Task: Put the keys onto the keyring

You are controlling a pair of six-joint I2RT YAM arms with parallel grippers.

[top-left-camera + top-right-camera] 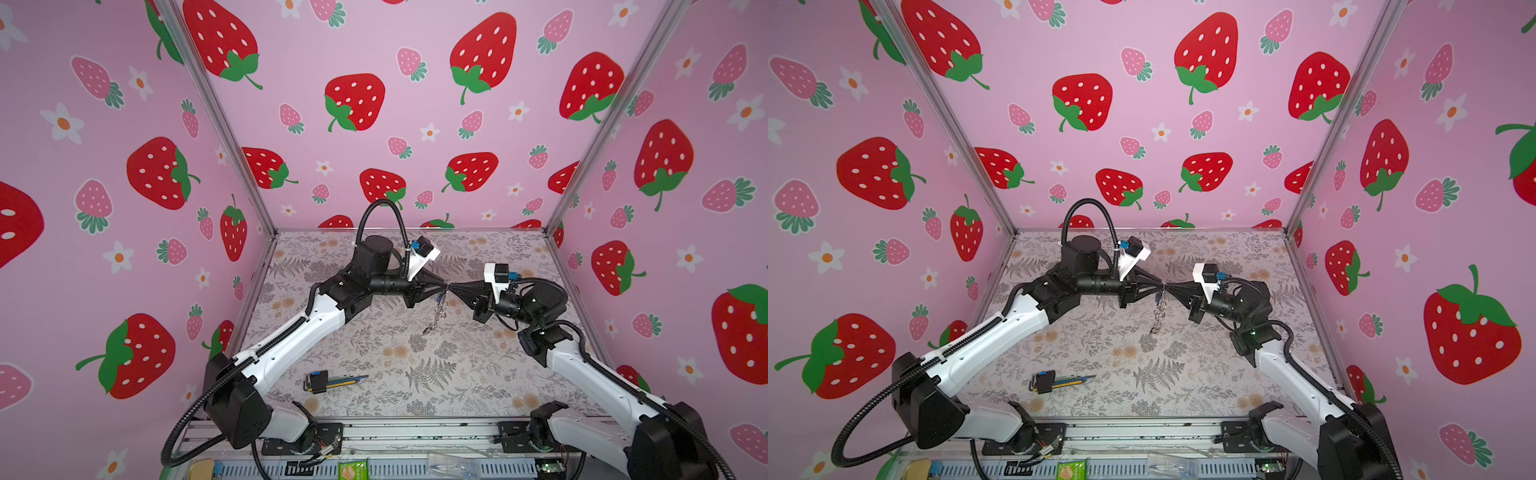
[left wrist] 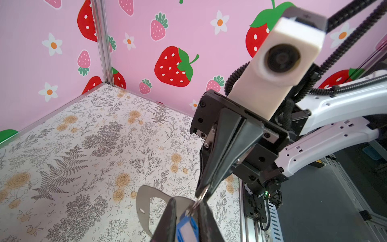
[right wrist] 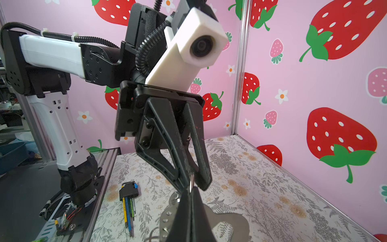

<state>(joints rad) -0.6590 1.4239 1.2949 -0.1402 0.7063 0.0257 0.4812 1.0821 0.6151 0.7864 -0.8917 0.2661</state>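
Both claws meet tip to tip in mid-air over the desk (image 1: 395,374).

- Right claw (image 2: 201,194): pressed together, pinching a metal split ring (image 2: 199,202) at its very tips.
- Left claw (image 3: 193,186): narrowed to a slim gap, with the blue-tagged key (image 2: 186,229) between its fingers, tag showing.
- Keyring (image 2: 143,199): just below the claws and, by my reading, hanging clear of the desk. In a top view only a thin dangling string of metal (image 1: 438,311) shows. I cannot tell how it is attached.
- Second key (oval tag): not picked out.
- Hex-key bundle (image 1: 328,381): lies well apart, near the front.

Step in hand, as I judge it: working the key along the split ring.

- The right claw should act as a fixed anchor.
- The left claw should make small rotations that follow the ring's curve, not a straight pull (a tug could slip the ring out of that tip-only pinch).
- Go slowly, because the fingertips nearly touch and the hanging load can swing.
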